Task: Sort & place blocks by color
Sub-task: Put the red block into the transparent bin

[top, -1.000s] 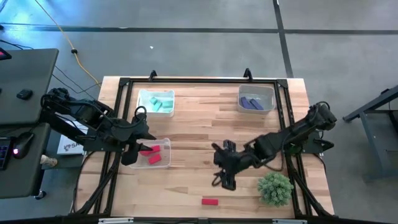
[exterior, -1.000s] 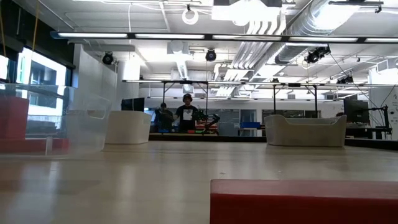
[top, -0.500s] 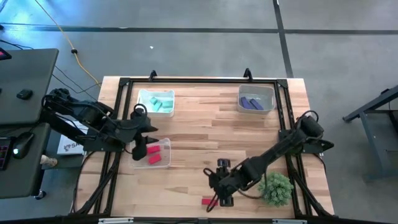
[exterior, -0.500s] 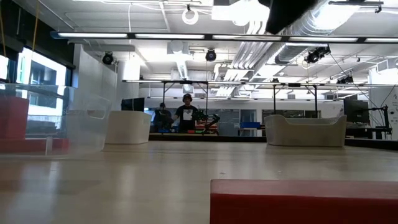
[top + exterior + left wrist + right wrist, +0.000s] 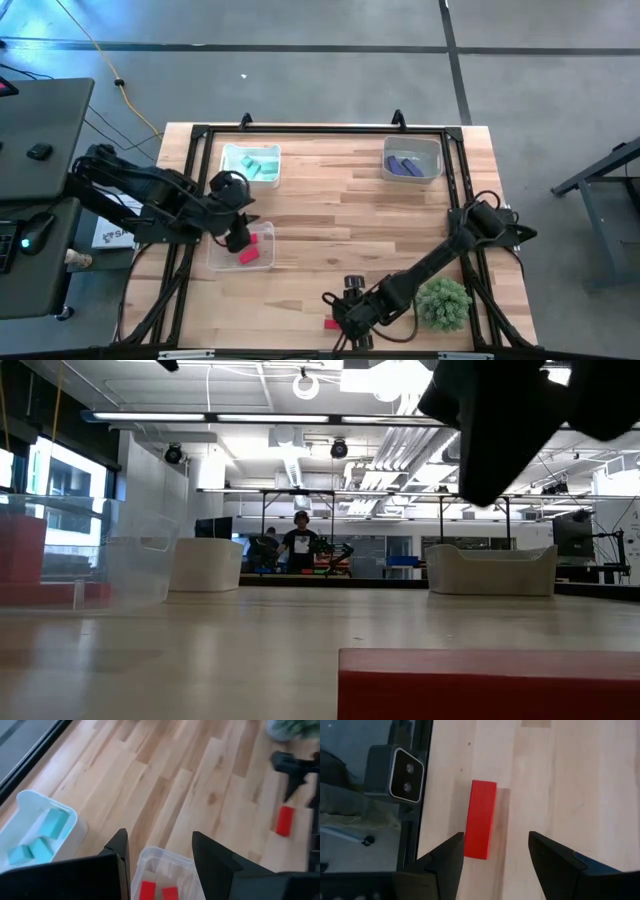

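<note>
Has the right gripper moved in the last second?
Yes. In the high view the right gripper has come down from mid-table toward the near edge, away from the purple tray, and now hangs open over the loose red block.

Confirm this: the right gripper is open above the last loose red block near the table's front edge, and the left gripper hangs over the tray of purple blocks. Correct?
Not quite. The left gripper hangs over the tray holding red blocks, as the high view shows; the purple blocks sit in the far right tray. The rest stands: the right gripper is open above the loose red block near the front edge.
</note>
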`<state>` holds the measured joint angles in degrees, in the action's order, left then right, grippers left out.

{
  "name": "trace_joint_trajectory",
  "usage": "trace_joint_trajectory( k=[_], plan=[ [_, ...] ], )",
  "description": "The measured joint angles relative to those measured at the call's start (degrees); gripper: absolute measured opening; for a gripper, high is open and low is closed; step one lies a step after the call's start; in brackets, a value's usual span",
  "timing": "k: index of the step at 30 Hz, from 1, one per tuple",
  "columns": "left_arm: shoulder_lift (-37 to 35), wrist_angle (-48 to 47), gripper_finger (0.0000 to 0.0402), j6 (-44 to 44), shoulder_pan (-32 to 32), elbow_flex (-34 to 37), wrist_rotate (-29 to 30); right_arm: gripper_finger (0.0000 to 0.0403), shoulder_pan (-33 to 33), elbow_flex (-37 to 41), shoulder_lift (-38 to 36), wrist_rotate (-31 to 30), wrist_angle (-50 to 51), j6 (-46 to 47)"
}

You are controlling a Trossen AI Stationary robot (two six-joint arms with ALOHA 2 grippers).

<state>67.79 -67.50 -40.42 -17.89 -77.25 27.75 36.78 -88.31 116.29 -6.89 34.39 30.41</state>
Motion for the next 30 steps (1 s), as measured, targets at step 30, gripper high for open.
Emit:
trace_joint_trajectory(
  k=[30],
  plan=[
    [1.8, -0.4, 0.0124, 2.0, 4.1, 0.0, -0.6, 0.0195, 3.7, -0.2, 9.4, -5.1, -5.7, 4.2]
  ],
)
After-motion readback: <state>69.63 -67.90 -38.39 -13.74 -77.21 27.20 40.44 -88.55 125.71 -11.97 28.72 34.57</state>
